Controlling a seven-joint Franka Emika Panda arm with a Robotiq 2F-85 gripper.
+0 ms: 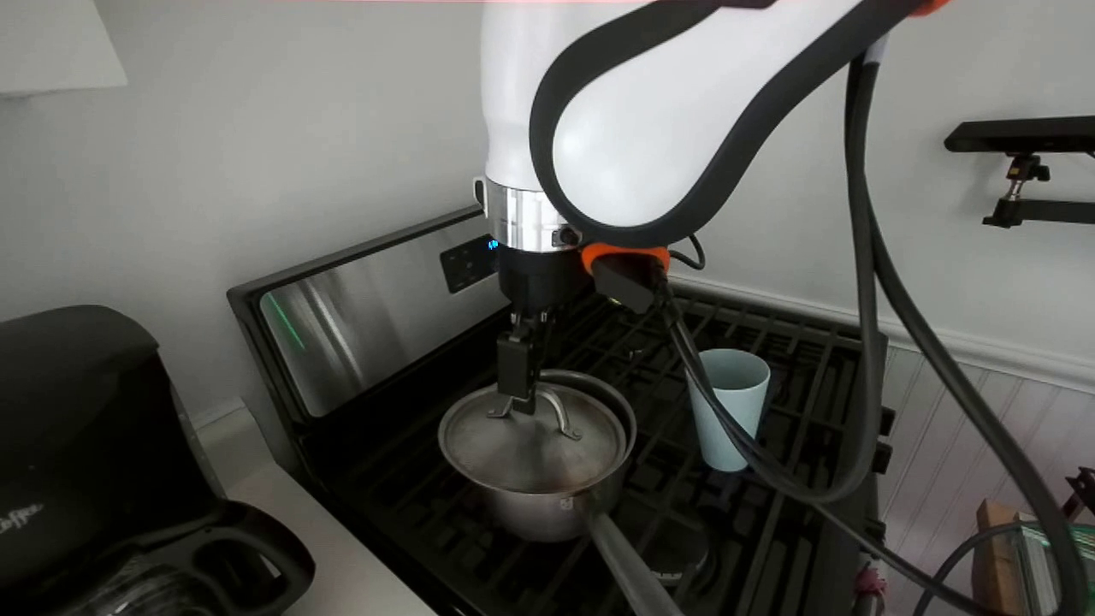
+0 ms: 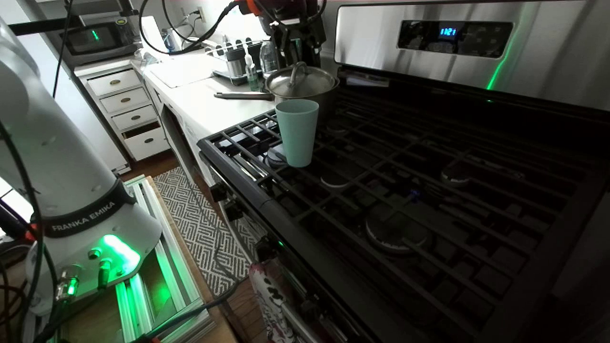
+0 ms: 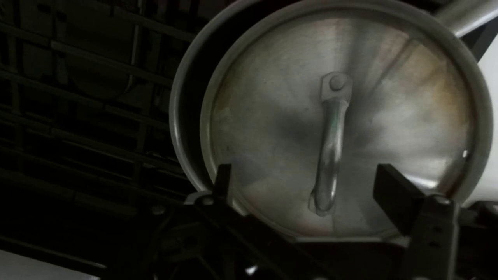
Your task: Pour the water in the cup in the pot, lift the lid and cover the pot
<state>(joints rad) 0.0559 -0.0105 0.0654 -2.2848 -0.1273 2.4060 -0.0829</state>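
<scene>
The steel pot (image 1: 547, 518) stands on the stove grates with its long handle outward; it also shows in an exterior view (image 2: 326, 101) and the wrist view (image 3: 176, 112). The round metal lid (image 1: 496, 458) with an arched handle rests on the pot, shifted to one side, leaving a crescent gap at the rim. The lid also shows in the wrist view (image 3: 268, 101). The pale blue cup (image 1: 727, 428) stands upright on the grates beside the pot, also in an exterior view (image 2: 298, 136). My gripper (image 3: 304, 171) is open and empty over the lid, its fingers on either side of the lid's handle.
The stove's back panel (image 1: 385, 299) rises behind the pot. A black coffee maker (image 1: 77, 411) stands on the counter beside the stove. A dark cable (image 1: 864, 342) hangs from the arm and passes in front of the cup. A dish rack (image 2: 236, 62) stands on the counter behind.
</scene>
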